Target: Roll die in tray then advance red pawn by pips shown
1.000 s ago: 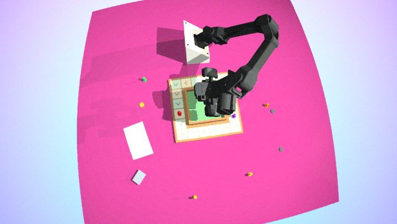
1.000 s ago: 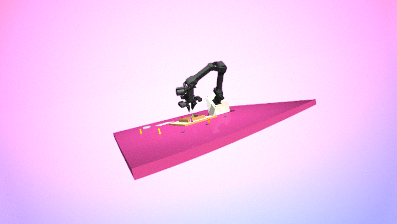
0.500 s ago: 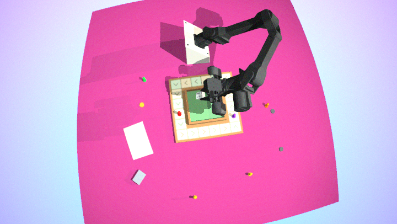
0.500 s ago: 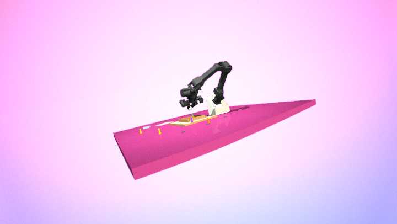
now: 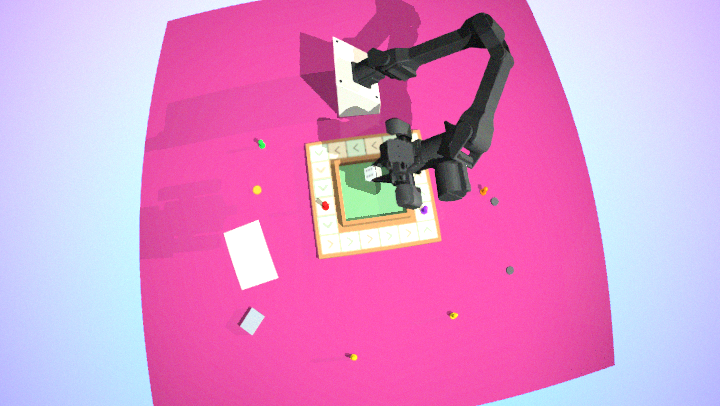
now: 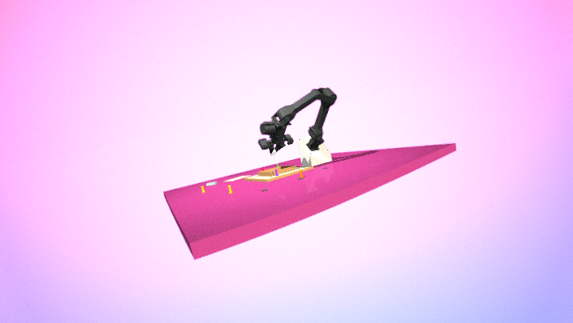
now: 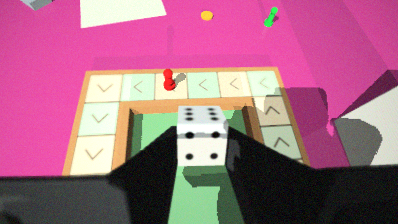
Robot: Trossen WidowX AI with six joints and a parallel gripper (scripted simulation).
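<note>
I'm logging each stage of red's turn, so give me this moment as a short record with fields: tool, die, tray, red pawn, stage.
tool: the tool is shut on the die, raised above the board
die: white die is held between the dark fingers, over the tray
tray: green tray in the board's middle; only a shadow, mostly the arm's, shows in it
red pawn: red pawn stands upright on an arrow square of the board's track
other pawns: purple pawn on the board; green pawn off it
stage: die lifted, not yet dropped
</note>
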